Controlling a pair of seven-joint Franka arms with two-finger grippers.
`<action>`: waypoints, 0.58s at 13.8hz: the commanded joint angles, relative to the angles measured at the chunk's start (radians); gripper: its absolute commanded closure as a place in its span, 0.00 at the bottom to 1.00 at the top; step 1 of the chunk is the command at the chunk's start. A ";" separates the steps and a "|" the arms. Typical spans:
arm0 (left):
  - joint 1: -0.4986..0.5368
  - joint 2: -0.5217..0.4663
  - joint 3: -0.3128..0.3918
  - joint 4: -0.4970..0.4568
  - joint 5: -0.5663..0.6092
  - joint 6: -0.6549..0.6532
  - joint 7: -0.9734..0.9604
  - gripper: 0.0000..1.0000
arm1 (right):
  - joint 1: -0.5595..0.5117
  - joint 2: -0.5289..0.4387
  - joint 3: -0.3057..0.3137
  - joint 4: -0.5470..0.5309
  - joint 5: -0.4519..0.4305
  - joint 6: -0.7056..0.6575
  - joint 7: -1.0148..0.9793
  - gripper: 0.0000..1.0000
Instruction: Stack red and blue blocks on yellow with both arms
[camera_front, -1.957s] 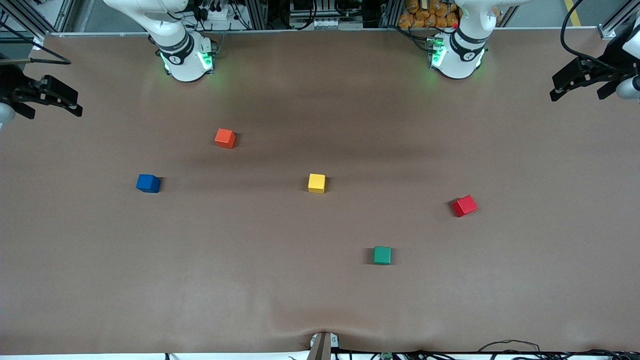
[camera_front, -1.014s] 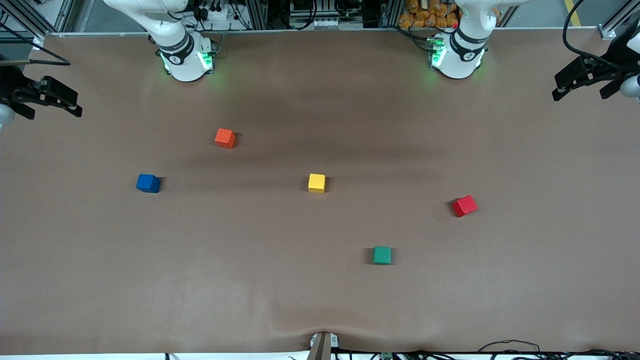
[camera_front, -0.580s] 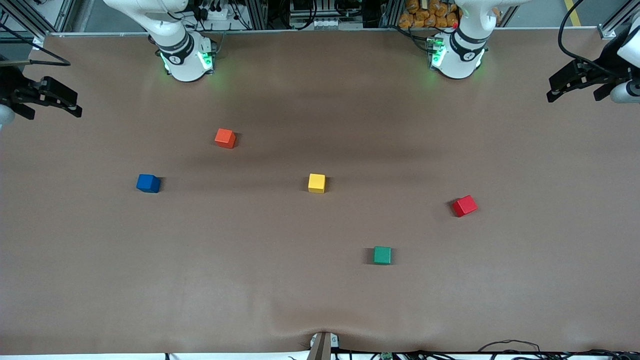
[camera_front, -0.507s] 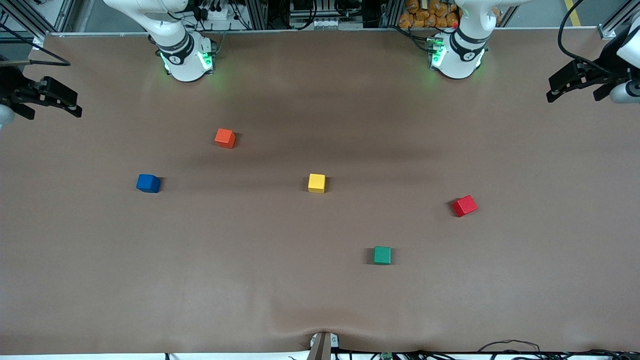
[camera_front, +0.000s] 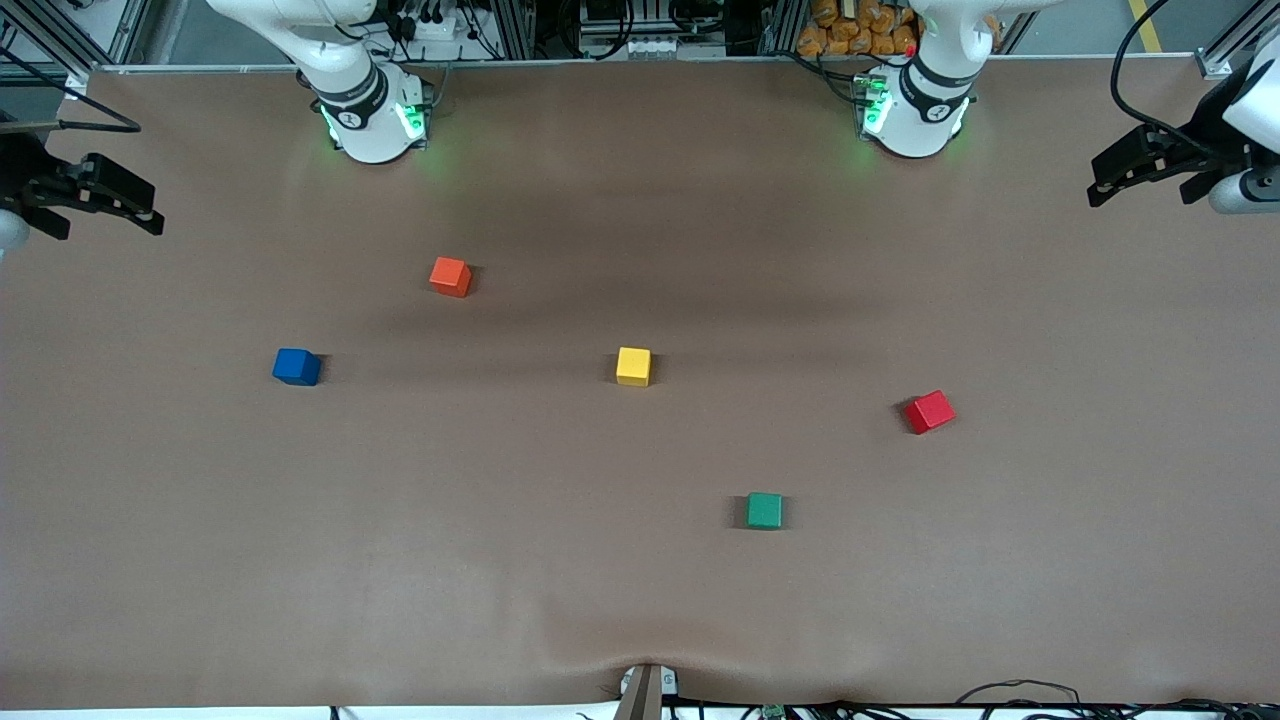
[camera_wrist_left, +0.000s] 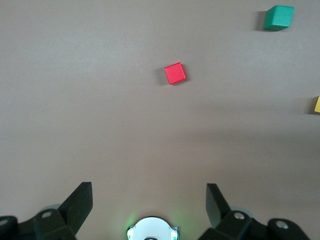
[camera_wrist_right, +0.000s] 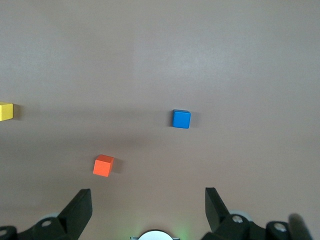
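Note:
The yellow cube (camera_front: 633, 366) sits at the middle of the brown table. The blue cube (camera_front: 297, 367) lies toward the right arm's end, and the red cube (camera_front: 930, 411) toward the left arm's end, slightly nearer the front camera. My left gripper (camera_front: 1141, 198) hangs open and empty high over the table's edge at the left arm's end; its wrist view shows the red cube (camera_wrist_left: 174, 73) well clear of the gripper (camera_wrist_left: 150, 190). My right gripper (camera_front: 105, 228) hangs open and empty over the other end, with the blue cube (camera_wrist_right: 181, 119) well off from the gripper (camera_wrist_right: 148, 192).
An orange cube (camera_front: 450, 276) lies between the blue cube and the right arm's base (camera_front: 372, 120). A green cube (camera_front: 765, 510) sits nearer the front camera than the yellow and red cubes. The left arm's base (camera_front: 915, 115) stands at the table's back edge.
My left gripper has drifted a little inward over the table from its end. The right gripper and all the cubes have stayed put.

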 joint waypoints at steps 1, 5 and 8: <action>-0.003 0.000 -0.004 -0.005 -0.001 -0.012 0.000 0.00 | -0.013 0.003 0.009 0.008 -0.008 -0.007 -0.001 0.00; -0.004 0.003 -0.004 -0.019 -0.001 -0.010 -0.002 0.00 | -0.013 0.005 0.009 0.008 -0.008 -0.007 -0.001 0.00; -0.006 0.003 -0.005 -0.023 -0.001 -0.007 -0.005 0.00 | -0.013 0.005 0.009 0.008 -0.008 -0.007 -0.001 0.00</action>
